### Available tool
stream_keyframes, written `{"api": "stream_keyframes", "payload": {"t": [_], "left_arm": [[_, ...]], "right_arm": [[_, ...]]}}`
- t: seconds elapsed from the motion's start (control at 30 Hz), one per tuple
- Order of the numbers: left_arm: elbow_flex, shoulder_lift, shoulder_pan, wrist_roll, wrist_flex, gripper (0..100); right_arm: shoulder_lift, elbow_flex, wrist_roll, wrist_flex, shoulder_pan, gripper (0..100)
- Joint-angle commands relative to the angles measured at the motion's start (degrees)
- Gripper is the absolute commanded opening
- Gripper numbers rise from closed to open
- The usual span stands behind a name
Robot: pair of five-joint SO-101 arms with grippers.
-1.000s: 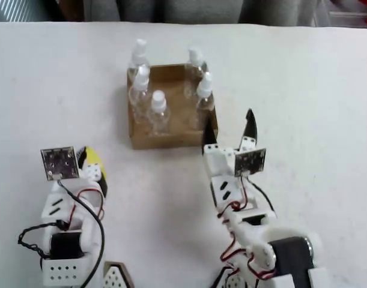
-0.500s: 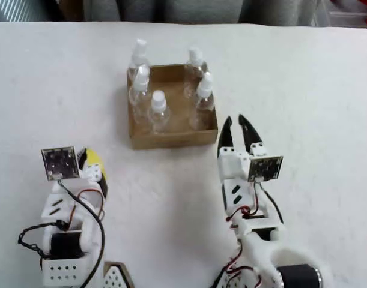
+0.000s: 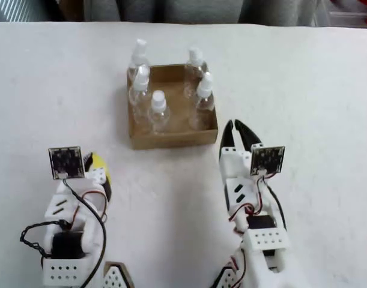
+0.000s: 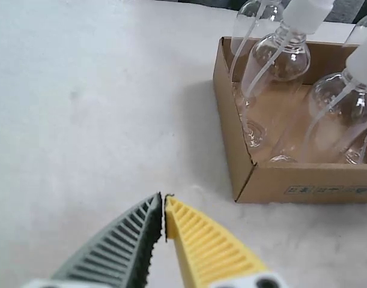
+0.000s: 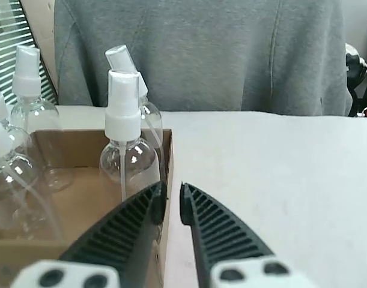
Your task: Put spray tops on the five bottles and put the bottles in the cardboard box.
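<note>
The cardboard box [image 3: 142, 141] stands at the table's middle, holding several clear bottles with white spray tops, such as one [image 3: 158, 110] near its front and one [image 3: 204, 96] at its right side. In the left wrist view the box [image 4: 303, 186] lies ahead and to one side of my left gripper [image 4: 163, 203], which is shut on nothing, grey and yellow fingers touching. My right gripper [image 3: 233, 126] [image 5: 171, 189] sits just off the box's front right corner, open by a narrow gap and holding nothing. A capped bottle [image 5: 124, 144] stands right behind it.
White tabletop [image 3: 303, 84] spreads around the box on every side. My left gripper [image 3: 99, 165] rests near the front left, well apart from the box. A small cardboard-coloured piece [image 3: 115, 275] lies at the front edge.
My right gripper drew back from the box's right side toward the front and its fingers narrowed from wide open to a thin gap. The left arm shifted slightly.
</note>
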State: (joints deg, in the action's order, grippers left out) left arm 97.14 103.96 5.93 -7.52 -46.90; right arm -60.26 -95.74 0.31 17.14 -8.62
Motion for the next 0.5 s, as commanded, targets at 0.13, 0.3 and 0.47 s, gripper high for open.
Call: {"api": "stream_keyframes", "payload": {"t": [0.13,0.3,0.47], "left_arm": [[-0.1,0.3,-1.1,0.4,-1.6,2],[-0.1,0.3,-0.8,0.4,-2.3,2],[-0.1,0.3,-0.9,0.4,-5.1,2]], "right_arm": [[-24.2,-0.5,-0.8,-31.5,0.5,1.9],[-40.0,-1.3,-0.8,-49.5,0.5,1.9],[-41.6,-1.1,-0.8,-57.5,0.4,1.9]]}}
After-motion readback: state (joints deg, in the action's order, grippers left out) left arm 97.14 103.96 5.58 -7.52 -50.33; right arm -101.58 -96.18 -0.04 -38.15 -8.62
